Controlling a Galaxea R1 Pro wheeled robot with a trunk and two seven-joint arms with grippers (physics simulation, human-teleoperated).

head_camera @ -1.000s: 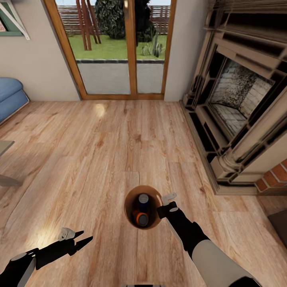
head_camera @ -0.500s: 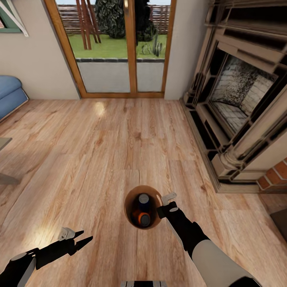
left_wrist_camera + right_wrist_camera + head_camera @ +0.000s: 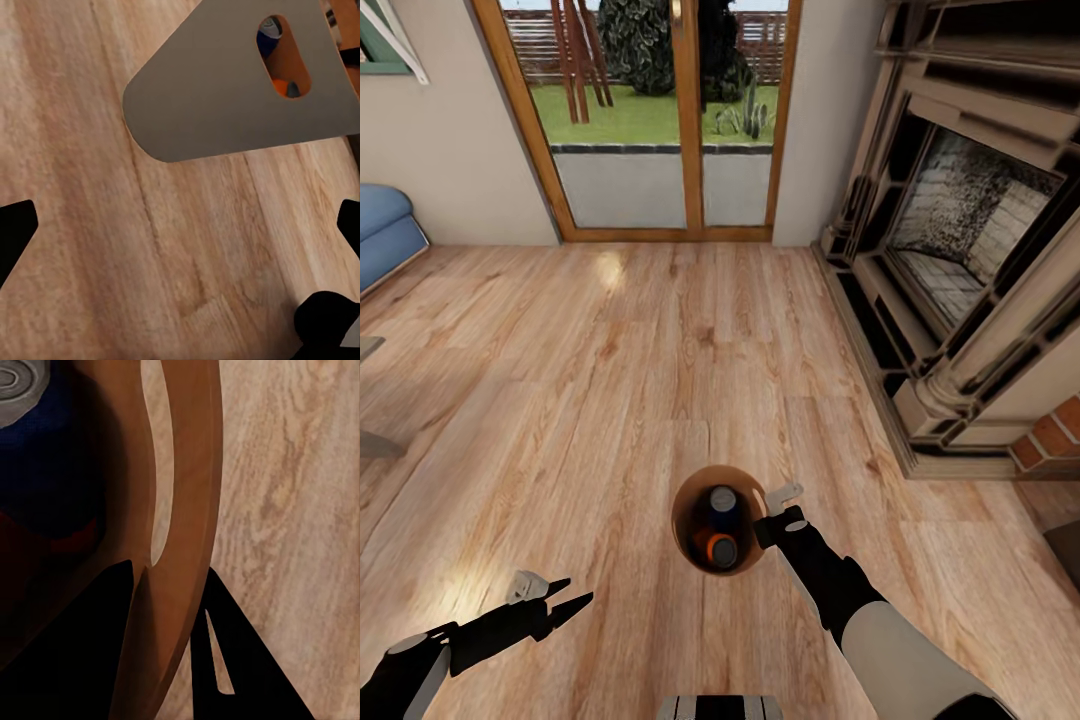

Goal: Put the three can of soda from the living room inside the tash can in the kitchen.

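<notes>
Two arms reach low over the wood floor (image 3: 610, 380): left of the trash can (image 3: 685, 540), well apart from it, the left gripper (image 3: 565, 596) hangs with its fingers spread and empty, while on the bin's right side the right gripper (image 3: 775, 510) is clamped on the rim. Inside the bin stand a dark blue can (image 3: 720, 505) and an orange can (image 3: 718, 549). Since a second ago both arms have kept their poses, while the glass doors (image 3: 660, 115) and fireplace (image 3: 960, 250) beyond the bin have shifted slightly with the camera.
</notes>
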